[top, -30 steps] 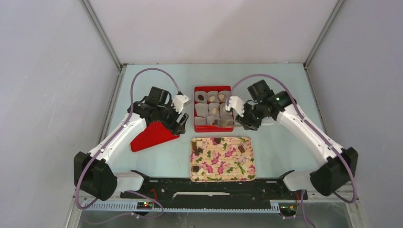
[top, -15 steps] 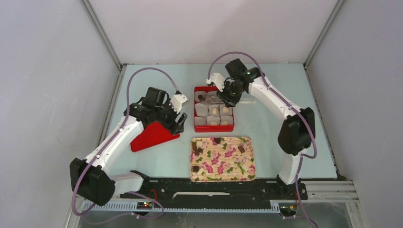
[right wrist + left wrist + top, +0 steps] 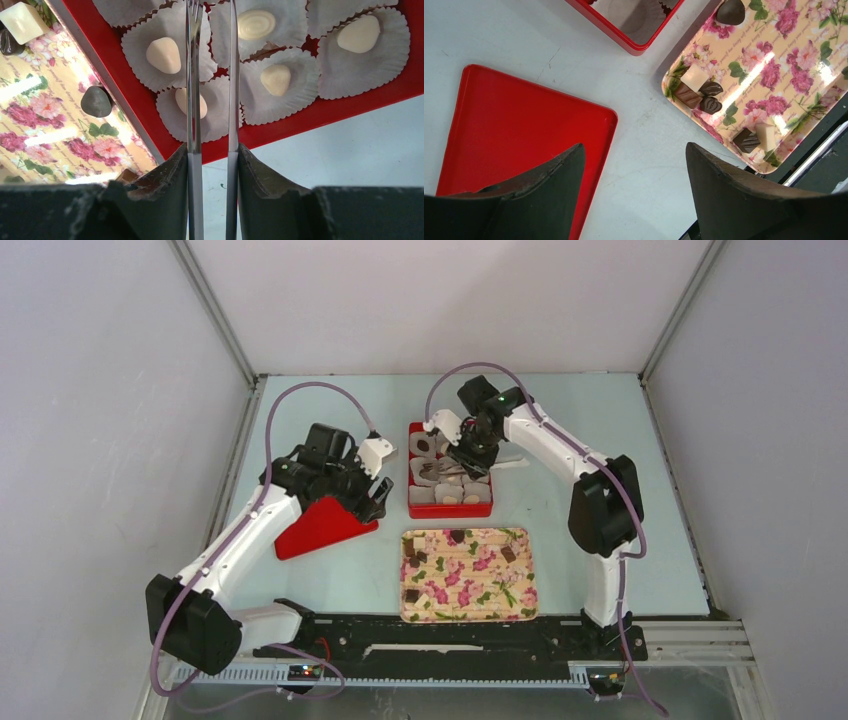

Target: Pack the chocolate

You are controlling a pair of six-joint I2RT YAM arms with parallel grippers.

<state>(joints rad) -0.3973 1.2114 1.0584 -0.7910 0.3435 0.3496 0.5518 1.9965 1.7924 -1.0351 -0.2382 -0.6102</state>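
Nearest the arm bases, the flowered tray (image 3: 468, 617) holds a scatter of loose chocolates (image 3: 696, 77), some dark and some pale. Just beyond it sits the open red box (image 3: 450, 511), lined with grey paper cups (image 3: 295, 95). The right wrist view shows five pale pieces seated one to a cup, and the overhead view shows a dark one in the far left corner. The cup in the near left corner looks empty from the left wrist. To the left of the box the red lid (image 3: 322, 526) lies on the table (image 3: 600, 490). The left claw (image 3: 634, 150) hangs over the lid's edge, fingers spread wide with nothing between them. Farther back, the right claw (image 3: 212, 150) is clamped on a pair of metal tweezers (image 3: 194, 75). Their prongs stand slightly apart and reach over the middle cups. The tips run off the top of the wrist view, so whether they carry a piece cannot be told. The packing looks well under way but unfinished: at least one cup is unfilled, several chocolates wait on the tray, and the lid is not yet on.
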